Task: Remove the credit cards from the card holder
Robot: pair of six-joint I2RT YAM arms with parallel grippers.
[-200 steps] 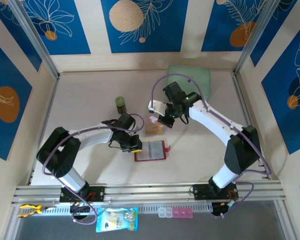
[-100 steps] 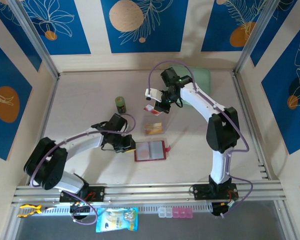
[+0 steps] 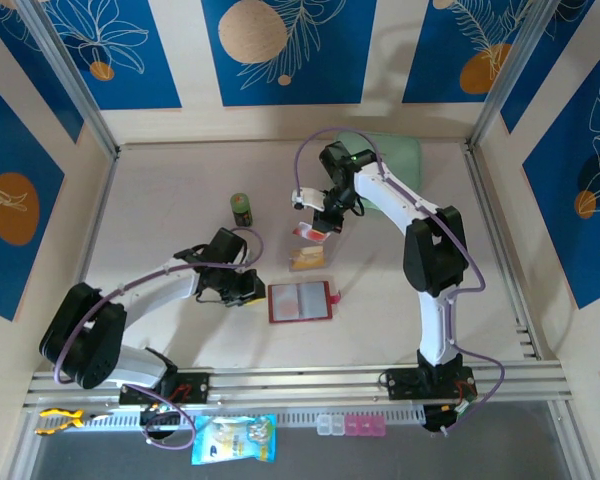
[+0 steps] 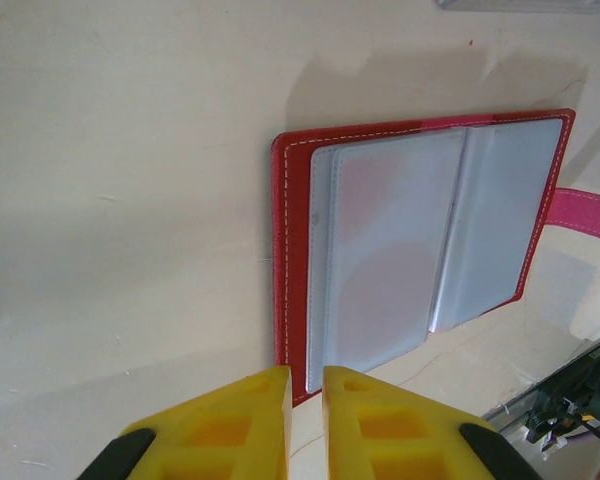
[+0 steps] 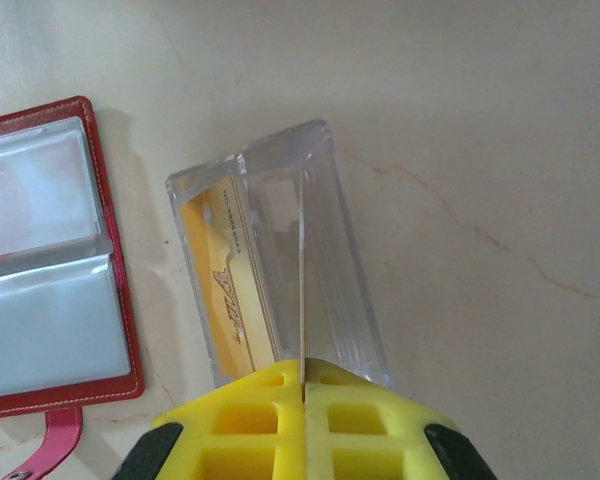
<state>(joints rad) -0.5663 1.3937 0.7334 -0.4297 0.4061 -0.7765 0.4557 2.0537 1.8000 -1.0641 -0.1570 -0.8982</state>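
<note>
Red holder (image 3: 300, 301): sleeves look empty. The left gripper (image 4: 305, 376), a slit open and empty, has backed off; the right gripper (image 5: 302, 370) pinches pink card (image 3: 306, 232) above tan card (image 3: 307, 259).

1. card holder (image 3: 300, 301): red, white stitching, greyish clear sleeves, pink tab (image 4: 585, 212)
2. one card (image 5: 230, 290) is tan-orange, pale card (image 3: 306, 233) has red marks
3. left fingers (image 4: 230, 425) and right fingers (image 5: 245, 425): bright yellow
4. walls (image 3: 70, 50): blue panels, white leaf outlines, orange circles
5. far case (image 3: 405, 155): mint green
</note>
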